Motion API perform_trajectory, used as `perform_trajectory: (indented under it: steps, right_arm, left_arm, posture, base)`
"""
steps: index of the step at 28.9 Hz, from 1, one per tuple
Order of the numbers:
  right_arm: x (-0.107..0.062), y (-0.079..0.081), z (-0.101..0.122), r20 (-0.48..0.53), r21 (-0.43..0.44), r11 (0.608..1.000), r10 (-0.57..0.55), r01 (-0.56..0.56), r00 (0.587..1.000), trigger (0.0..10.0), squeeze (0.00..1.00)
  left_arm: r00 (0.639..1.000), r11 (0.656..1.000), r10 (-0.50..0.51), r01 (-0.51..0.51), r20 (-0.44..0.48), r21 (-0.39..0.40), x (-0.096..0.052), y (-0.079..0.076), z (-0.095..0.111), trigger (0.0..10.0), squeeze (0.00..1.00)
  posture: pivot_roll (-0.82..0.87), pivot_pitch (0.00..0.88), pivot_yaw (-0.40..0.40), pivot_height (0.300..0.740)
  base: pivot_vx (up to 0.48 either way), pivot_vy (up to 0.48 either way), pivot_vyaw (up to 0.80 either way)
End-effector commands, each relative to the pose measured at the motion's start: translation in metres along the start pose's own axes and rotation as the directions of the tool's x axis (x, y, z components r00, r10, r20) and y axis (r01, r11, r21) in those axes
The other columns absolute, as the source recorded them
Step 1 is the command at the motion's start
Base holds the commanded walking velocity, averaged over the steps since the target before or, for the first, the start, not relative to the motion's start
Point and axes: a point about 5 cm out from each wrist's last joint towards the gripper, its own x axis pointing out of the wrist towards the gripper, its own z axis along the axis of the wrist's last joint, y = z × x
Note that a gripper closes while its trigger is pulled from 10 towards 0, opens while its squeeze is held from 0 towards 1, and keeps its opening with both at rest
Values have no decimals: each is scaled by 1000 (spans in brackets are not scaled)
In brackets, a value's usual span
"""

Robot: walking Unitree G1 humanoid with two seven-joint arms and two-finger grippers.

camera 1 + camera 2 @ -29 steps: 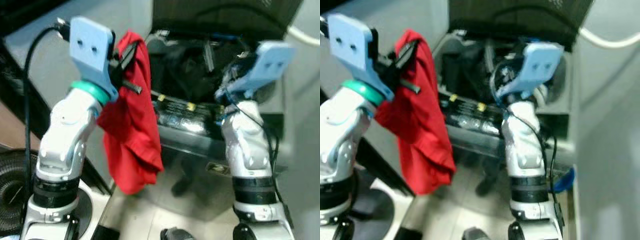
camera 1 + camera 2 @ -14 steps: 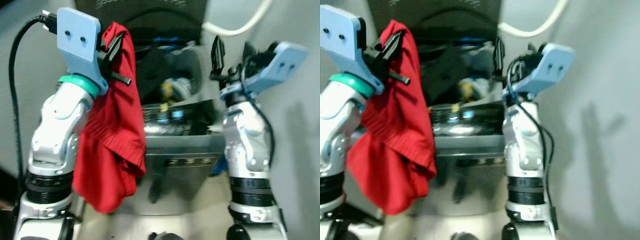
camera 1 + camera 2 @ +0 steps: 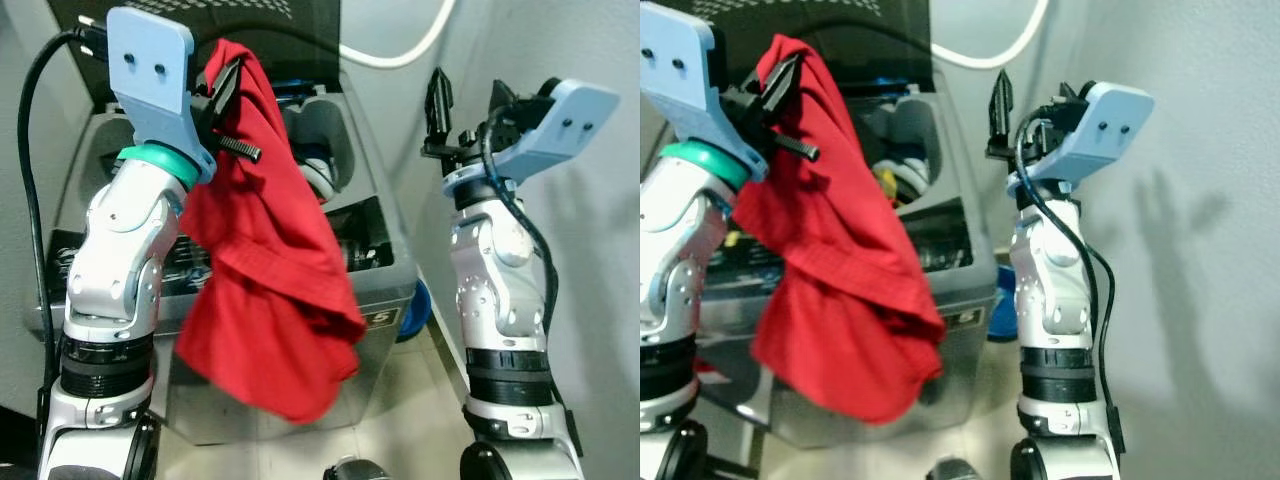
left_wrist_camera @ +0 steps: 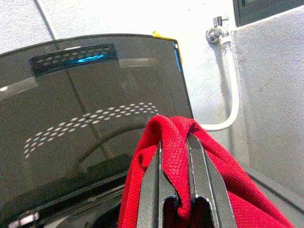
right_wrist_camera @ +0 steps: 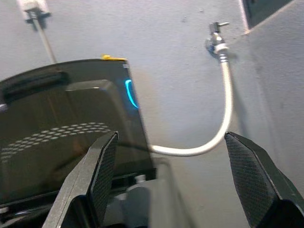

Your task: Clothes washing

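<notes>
Nearest to us, our left gripper [image 4: 175,161] is raised with its two black fingers pinched tight on a fold of the red garment [image 3: 270,300], which drapes down beside our left arm and hangs in front of the grey top-loading washing machine [image 3: 385,290]. To the right, our right gripper [image 5: 173,175] is lifted empty, its fingers spread wide apart, near the wall. Beyond them the washer's dark lid [image 4: 85,118] stands up, and a white hose [image 5: 223,118] curves down from a wall tap [image 5: 214,38] behind it.
</notes>
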Motion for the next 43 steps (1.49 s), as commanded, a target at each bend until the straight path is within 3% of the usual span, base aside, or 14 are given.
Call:
perform_trajectory:
  steps: [1,20,27,29,31,33,35,36,37,38,39,40,41,43]
  right_arm:
    - [-1,5,-1,-3,4,1000,13,-13,1000,10000,0]
    - [-1,8,-1,0,-40,998,50,-50,999,10000,0]
    - [0,13,0,6,-72,993,95,-94,995,10000,0]
    - [4,24,3,22,-130,972,198,-193,980,10000,0]
    - [4,24,3,22,-130,972,198,-193,980,10000,0]
    - [13,37,15,76,-143,955,271,-258,960,10000,0]
    - [18,42,25,118,-144,953,285,-268,951,10000,0]
    - [18,42,25,118,-144,953,285,-268,951,10000,0]
    - [24,44,38,178,-159,955,276,-249,945,10000,0]
    - [24,44,38,178,-159,955,276,-249,945,10000,0]
    - [28,40,55,268,-253,954,229,-161,936,10000,0]
    - [28,40,55,268,-253,954,229,-161,936,10000,0]
    - [26,35,75,380,-408,912,205,-35,902,10000,0]
    - [25,35,76,390,-446,895,205,-11,898,10000,0]
  left_arm:
    - [1000,1000,23,-23,19,3,-1,5,4,10000,0]
    - [1000,999,17,-18,7,39,1,3,-2,10000,0]
    - [998,985,-33,23,56,171,8,0,2,10000,0]
    - [987,941,-95,46,133,335,25,-7,10,10000,0]
    - [987,941,-95,46,133,335,25,-7,10,10000,0]
    - [958,858,-100,-53,268,510,49,-7,29,10000,0]
    - [940,793,-73,-148,333,590,62,-1,40,10000,0]
    - [940,793,-73,-148,333,590,62,-1,40,10000,0]
    - [925,702,-25,-254,379,665,74,9,49,10000,0]
    - [925,702,-25,-254,379,665,74,9,49,10000,0]
    - [909,614,50,-354,413,706,83,25,56,10000,0]
    - [909,614,50,-354,413,706,83,25,56,10000,0]
    - [906,511,124,-408,405,757,88,44,51,10000,0]
    - [921,522,134,-380,366,764,89,47,44,10000,0]
  posture:
    - [-33,0,65,726]
    - [-38,0,61,726]
    - [-27,0,56,726]
    - [-31,0,54,726]
    - [-31,0,54,726]
    - [-52,0,57,726]
    - [-52,0,58,726]
    - [-52,0,58,726]
    - [-56,0,60,726]
    - [-56,0,60,726]
    - [-53,0,56,726]
    - [-53,0,56,726]
    - [-65,17,61,726]
    - [-65,17,61,726]
  base:
    - [0,480,0]
    - [0,177,0]
    - [0,0,0]
    - [0,0,0]
    - [0,0,0]
    - [0,0,0]
    - [0,0,0]
    - [0,0,0]
    - [0,0,0]
    - [0,0,0]
    - [0,0,0]
    - [0,0,0]
    - [0,0,0]
    - [0,0,0]
